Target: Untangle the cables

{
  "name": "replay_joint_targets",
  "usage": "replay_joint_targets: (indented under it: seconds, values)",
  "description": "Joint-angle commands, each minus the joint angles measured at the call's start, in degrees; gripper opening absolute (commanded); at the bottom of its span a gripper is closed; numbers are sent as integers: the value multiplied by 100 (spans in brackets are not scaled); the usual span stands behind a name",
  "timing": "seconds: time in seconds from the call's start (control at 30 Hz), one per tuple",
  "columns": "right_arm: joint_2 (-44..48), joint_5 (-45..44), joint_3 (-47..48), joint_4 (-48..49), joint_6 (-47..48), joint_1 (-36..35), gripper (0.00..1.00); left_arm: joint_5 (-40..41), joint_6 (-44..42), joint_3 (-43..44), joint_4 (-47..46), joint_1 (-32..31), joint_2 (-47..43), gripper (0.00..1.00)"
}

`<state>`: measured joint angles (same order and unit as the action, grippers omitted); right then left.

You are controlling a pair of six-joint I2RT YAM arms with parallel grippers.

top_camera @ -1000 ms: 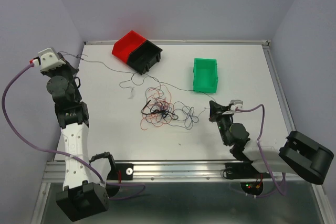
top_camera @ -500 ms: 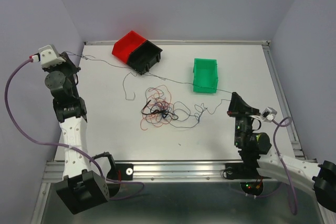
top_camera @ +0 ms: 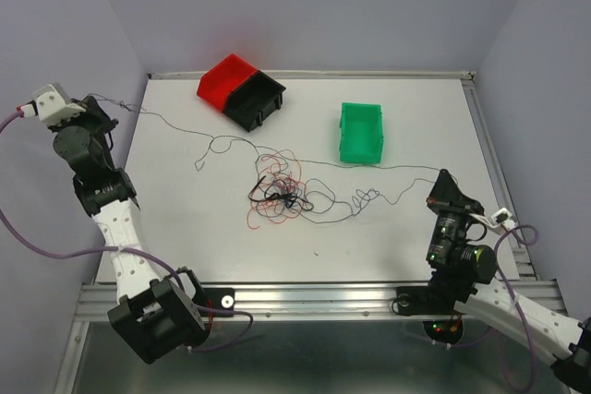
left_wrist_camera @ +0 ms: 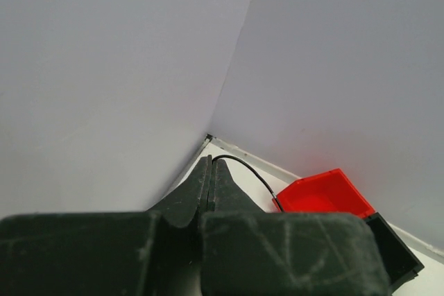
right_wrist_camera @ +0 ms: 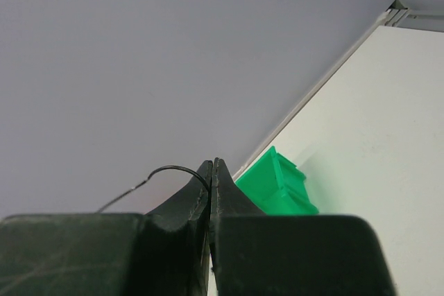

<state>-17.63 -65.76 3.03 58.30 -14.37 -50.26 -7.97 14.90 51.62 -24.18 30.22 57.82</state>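
A tangle of thin red, orange, black and blue cables (top_camera: 282, 193) lies mid-table. One long black cable (top_camera: 397, 168) runs from it out to both grippers. My left gripper (top_camera: 103, 104) is raised at the far left edge, shut on one end of the black cable (left_wrist_camera: 243, 166). My right gripper (top_camera: 445, 180) is at the right, near the front, shut on the same cable partway along. The cable hangs loosely wavy between them, with loops near the tangle.
A red bin (top_camera: 225, 79) joined to a black bin (top_camera: 257, 99) stands at the back left; the red bin also shows in the left wrist view (left_wrist_camera: 322, 195). A green bin (top_camera: 360, 132) stands at the back right, also in the right wrist view (right_wrist_camera: 277, 185). Lilac walls enclose the table.
Both arms have pulled outward: the left gripper further left, the right gripper right and up. The black cable has drawn out longer and straighter from the tangle.
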Motion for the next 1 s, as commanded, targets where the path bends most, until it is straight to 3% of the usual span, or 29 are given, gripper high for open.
replay_joint_targets:
  seconds: [0.0,0.03,0.13,0.17,0.2,0.27,0.37,0.4,0.57,0.87,0.97]
  values:
    - [67,10,-1357,-381,-57,8,1,-188,136,112,-464,2,-271,0]
    - [49,115,-1349,-381,-31,16,1,-179,136,95,-464,10,-280,0]
    - [-82,1543,-1323,-390,346,16,5,-809,128,16,-718,11,-298,0]
    - [-179,2323,-1209,-390,417,8,12,-1386,215,-20,-858,2,-280,0]
    - [-301,2696,-1121,-399,444,7,25,-1696,294,-46,-956,2,-280,0]
    - [-924,3330,-875,-416,636,16,37,-2407,382,-143,-1227,-77,-289,0]
    - [-2072,4175,-392,-460,751,7,50,-2700,330,-178,-1316,-253,-438,0]
    - [-2391,4585,-112,-460,856,7,59,-2814,286,-196,-1334,-366,-534,0]
    - [-4114,5808,583,-434,1120,7,87,-3017,224,-231,-1343,-499,-938,0]
    - [-5654,7962,2093,-284,1567,-1,93,-3474,321,-345,-1343,-534,-1677,0]
    - [-6303,8175,2605,-284,1534,-1,93,-3589,339,-363,-1343,-543,-1862,0]
